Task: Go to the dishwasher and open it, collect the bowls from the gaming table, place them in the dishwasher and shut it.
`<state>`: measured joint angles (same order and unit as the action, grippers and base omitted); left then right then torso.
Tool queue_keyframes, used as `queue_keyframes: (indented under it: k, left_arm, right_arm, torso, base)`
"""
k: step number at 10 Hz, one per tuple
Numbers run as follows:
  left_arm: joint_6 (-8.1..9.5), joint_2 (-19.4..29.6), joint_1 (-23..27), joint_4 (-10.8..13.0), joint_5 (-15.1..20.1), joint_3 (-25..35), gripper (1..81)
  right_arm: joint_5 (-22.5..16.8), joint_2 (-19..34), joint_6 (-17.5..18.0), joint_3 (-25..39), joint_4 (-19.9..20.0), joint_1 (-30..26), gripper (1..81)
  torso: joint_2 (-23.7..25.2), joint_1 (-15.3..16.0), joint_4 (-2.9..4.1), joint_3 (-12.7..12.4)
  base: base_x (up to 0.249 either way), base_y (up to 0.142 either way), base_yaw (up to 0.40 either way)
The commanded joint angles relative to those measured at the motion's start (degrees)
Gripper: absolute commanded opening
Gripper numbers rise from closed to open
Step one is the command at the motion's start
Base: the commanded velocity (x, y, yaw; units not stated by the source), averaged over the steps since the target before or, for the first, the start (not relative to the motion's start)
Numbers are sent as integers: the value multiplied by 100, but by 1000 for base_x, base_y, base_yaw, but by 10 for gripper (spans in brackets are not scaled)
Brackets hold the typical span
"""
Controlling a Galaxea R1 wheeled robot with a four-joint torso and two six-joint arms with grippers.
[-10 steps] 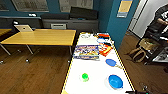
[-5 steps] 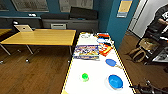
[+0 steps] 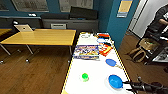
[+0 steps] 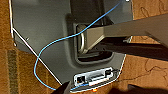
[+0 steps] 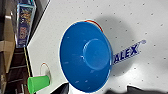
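A long white gaming table [image 3: 96, 75] with yellow edges stretches away across a wooden floor. A bright blue bowl [image 3: 115, 81] sits at its near right corner, and a paler blue bowl [image 3: 110, 62] lies a little farther along the same side. The right gripper [image 3: 128, 86] reaches in just beside the bright bowl; its fingers are apart. A small green cup [image 3: 85, 76] stands nearby. A colourful game box [image 3: 86, 52] lies mid-table.
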<state>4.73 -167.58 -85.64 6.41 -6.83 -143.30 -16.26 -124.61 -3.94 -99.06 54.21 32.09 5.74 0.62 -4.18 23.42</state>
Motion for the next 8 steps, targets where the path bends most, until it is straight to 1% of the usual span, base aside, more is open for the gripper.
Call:
queue_keyframes:
  k: [1, 3, 4, 6, 8]
  left_arm:
    - [10, 32, 34, -35, 384, 21, 811]
    - [10, 32, 34, -61, 384, 4, 811]
    - [10, 32, 34, -61, 384, 4, 811]
    - [10, 14, 34, -61, 384, 3, 811]
    - [2, 23, 34, -61, 384, 4, 811]
  right_arm:
    - [-360, -137, 174, -297, 90, -690, 811]
    - [-422, -330, 287, -691, 98, -716, 811]
    - [-422, -357, 401, -805, 98, -716, 811]
    - [-430, -392, 744, -1078, 107, -707, 811]
    - [-457, -471, 886, -1316, 116, -707, 811]
  torso:
    - [0, 0, 0, 0]
    - [-2, 0, 0, 2]
    - [-2, 0, 0, 2]
    - [-2, 0, 0, 2]
    - [-2, 0, 0, 2]
  base:
    - [0, 0, 0]
    - [0, 0, 0]
    - [0, 0, 0]
    - [0, 0, 0]
    - [0, 0, 0]
